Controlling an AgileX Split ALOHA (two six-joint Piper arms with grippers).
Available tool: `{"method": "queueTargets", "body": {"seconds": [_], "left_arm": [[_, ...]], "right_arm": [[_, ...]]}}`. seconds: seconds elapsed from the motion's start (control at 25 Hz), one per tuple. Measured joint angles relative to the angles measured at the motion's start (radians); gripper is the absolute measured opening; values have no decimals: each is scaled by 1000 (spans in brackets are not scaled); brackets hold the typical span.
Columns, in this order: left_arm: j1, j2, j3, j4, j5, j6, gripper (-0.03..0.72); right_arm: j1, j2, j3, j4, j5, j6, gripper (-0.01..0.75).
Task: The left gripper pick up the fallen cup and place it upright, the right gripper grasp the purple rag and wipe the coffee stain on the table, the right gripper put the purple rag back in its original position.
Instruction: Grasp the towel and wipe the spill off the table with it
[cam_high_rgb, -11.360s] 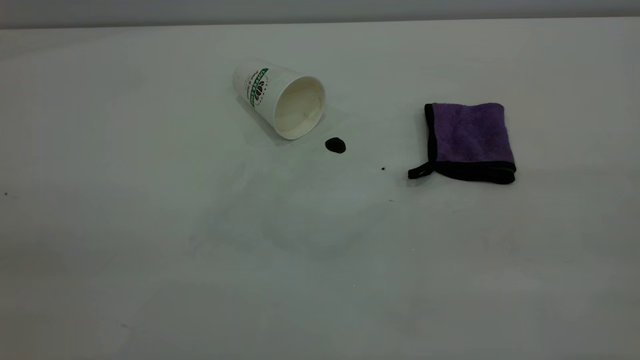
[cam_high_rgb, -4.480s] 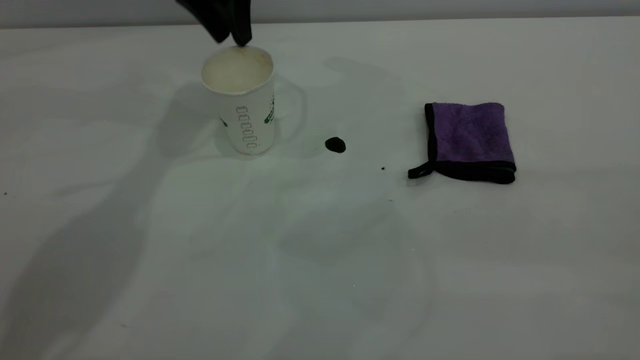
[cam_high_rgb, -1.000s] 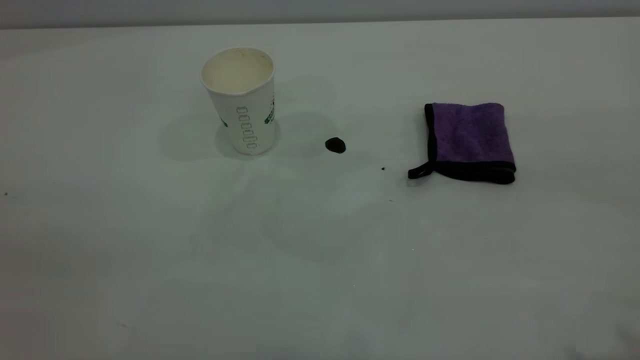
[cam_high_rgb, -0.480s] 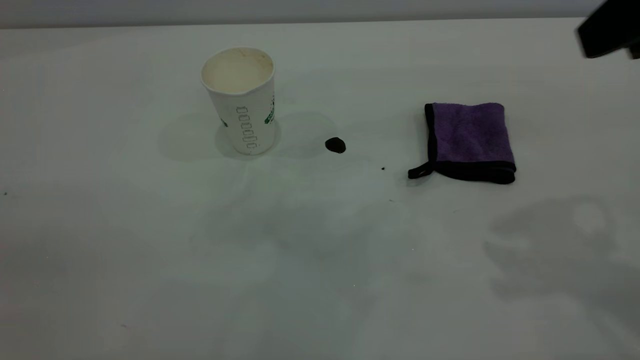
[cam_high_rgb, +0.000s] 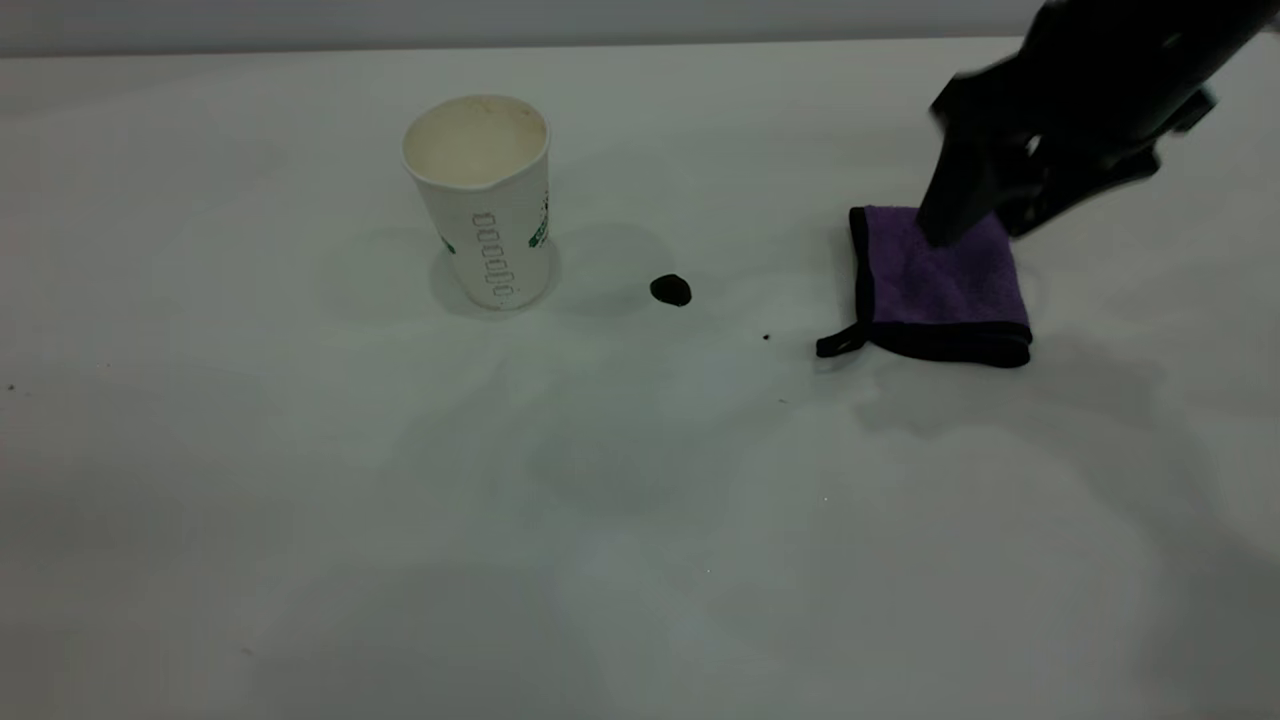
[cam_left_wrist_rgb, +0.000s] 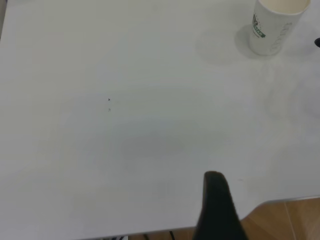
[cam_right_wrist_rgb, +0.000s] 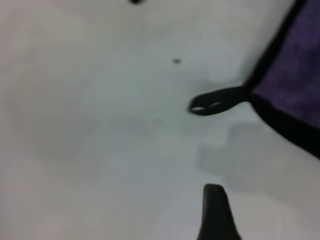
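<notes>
From the exterior view, the white tapered paper cup (cam_high_rgb: 480, 200) with green printing stands upright on the plain matte white table (cam_high_rgb: 400, 500), mouth up. The small dark oval coffee stain (cam_high_rgb: 670, 290) lies on the table between the cup and the folded square purple rag (cam_high_rgb: 940, 285) with black edging, apart from both. The black right gripper (cam_high_rgb: 975, 215) reaches in from the upper right, its tip over the far edge of the rag; motion blur prevents telling whether its jaws are apart or together, or whether it touches the cloth. In the left wrist view, one black finger of the left gripper (cam_left_wrist_rgb: 216, 210) shows near the table's edge, well apart from the upright cup (cam_left_wrist_rgb: 276, 25); only that finger is visible, so the jaw state cannot be told. In the right wrist view, a single dark finger (cam_right_wrist_rgb: 216, 212) appears over bare table, with the rag's corner (cam_right_wrist_rgb: 295, 75) and its black loop (cam_right_wrist_rgb: 215, 101) nearby, lying flat on the surface.
</notes>
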Motion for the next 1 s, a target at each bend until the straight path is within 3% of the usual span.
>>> {"method": "queueTargets", "body": {"seconds": [0.28,0.72,0.88,1.0], "left_arm": [[0,0,0,0,0,0,554],[0,0,0,0,0,0,554],[0,0,0,0,0,0,554],[0,0,0,0,0,0,554]], "right_arm": [[0,212,-236,-279,88,299,551],[0,435,-501,-479,112,422,539],[2,467,-528,-488,120,429,473],[12,475,-532,-490,107,411,331]]}}
